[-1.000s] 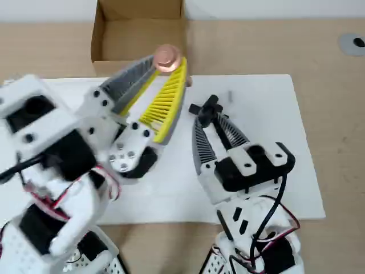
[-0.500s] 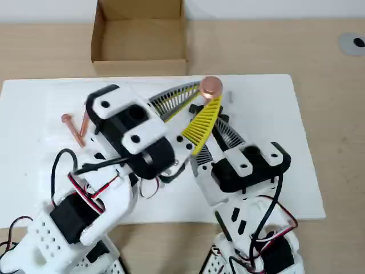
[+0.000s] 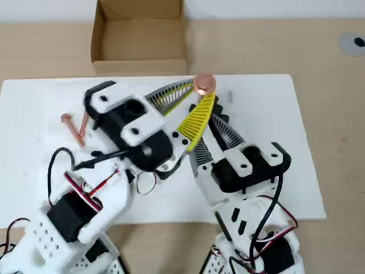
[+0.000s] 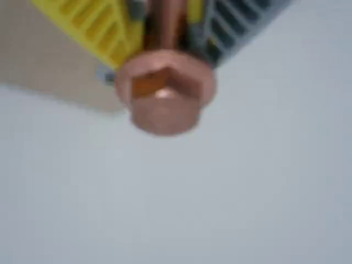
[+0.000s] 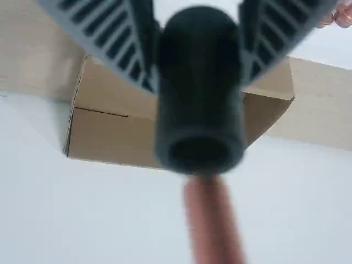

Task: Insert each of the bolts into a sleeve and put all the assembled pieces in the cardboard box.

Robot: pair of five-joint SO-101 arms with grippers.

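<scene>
While spare bolts (image 3: 72, 128) show overhead, the right wrist view shows the sleeve (image 5: 199, 88).

A wooden table (image 3: 331, 57) carries a white mat (image 3: 274, 114) across the middle of the frame. A cardboard box (image 3: 140, 67) sits on the bare wood at upper centre-left, touching the mat's far edge. Two copper bolts (image 3: 77, 127) lie close together on the mat's left part. A grey disc (image 3: 352, 43) sits at upper right.
</scene>
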